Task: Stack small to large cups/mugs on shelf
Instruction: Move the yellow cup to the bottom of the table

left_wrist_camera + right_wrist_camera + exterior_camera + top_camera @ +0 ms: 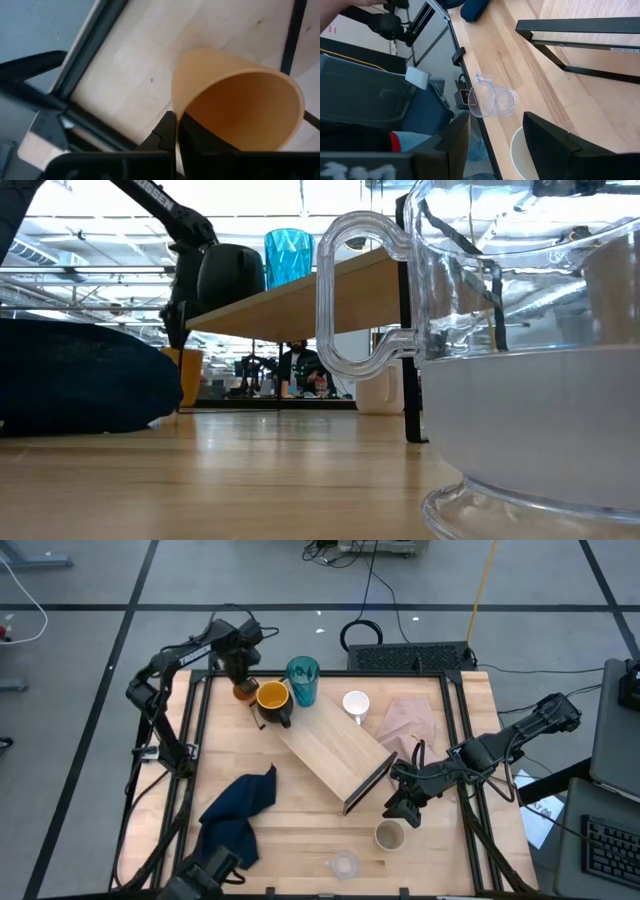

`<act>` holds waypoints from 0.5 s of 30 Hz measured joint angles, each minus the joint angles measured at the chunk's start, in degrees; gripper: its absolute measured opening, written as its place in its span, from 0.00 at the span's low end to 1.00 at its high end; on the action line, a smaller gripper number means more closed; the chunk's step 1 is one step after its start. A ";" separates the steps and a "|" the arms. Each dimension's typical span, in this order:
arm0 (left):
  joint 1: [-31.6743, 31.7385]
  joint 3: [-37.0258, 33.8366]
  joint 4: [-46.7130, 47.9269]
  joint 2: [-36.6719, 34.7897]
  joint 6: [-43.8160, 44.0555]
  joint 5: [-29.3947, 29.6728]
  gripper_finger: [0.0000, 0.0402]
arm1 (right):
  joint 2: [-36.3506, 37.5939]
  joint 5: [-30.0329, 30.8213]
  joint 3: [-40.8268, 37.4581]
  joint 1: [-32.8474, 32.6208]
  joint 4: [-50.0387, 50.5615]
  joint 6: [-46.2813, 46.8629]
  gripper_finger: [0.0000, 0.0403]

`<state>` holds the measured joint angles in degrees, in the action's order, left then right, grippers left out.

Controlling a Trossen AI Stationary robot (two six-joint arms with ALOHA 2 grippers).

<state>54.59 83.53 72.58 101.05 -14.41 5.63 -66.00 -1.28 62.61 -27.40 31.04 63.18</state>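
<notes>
Your left gripper (pixel 243 681) sits at the upper left of the high view, fingers pinched shut on the rim of the small orange cup (pixel 240 110). The left wrist view shows the two fingers meeting over the cup wall, the cup tilted with its mouth toward the camera. A thin rim pinch like that is your main risk: the cup could swing or slip out on the lift, and it stands just beside the yellow mug (pixel 273 697), which it could knock.

The shelf (pixel 335 753) lies diagonally across the middle of the high view. The teal tumbler (pixel 302 679) and white mug (pixel 355 703) stand near its upper edge. A careless swing toward the shelf could knock the tumbler over.

Your right gripper (pixel 402 808) hovers right of centre, jaws apart and holding nothing, just above the beige cup (pixel 390 835). The clear cup (pixel 343 864) stands at the bottom edge, close to the table lip; a nudge there could send it off.
</notes>
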 joint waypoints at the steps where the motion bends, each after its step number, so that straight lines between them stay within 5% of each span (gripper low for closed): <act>1: 0.58 0.00 0.31 -0.91 -0.15 0.03 0.01 | 0.00 0.00 0.00 0.00 -0.01 -0.15 0.43; 15: 8.54 0.00 9.54 -16.91 -3.25 0.11 0.00 | -0.02 0.02 -0.01 1.61 0.01 -4.70 0.43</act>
<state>63.12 83.53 82.12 84.14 -17.67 5.73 -66.02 -1.26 62.60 -25.79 31.05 58.48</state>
